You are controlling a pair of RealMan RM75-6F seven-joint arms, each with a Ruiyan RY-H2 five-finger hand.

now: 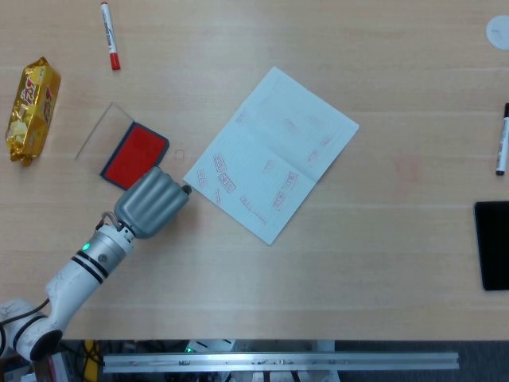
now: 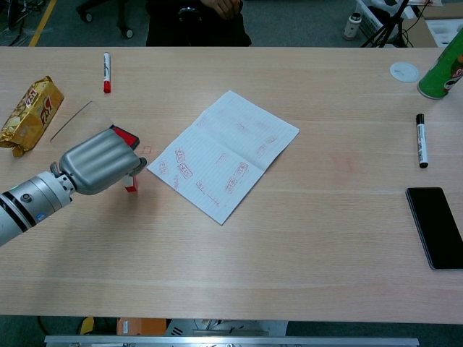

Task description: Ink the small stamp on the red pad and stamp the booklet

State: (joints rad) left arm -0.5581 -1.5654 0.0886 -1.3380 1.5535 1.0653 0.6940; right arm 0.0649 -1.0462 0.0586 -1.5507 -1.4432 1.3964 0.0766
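Plenty of red marks on the booklet (image 2: 223,154) already, so stamping looks well underway. Left hand (image 2: 101,161) curled around the small stamp (image 2: 131,185), at 9 o'clock off the booklet, beside the red pad (image 1: 134,154). Probably re-inking next
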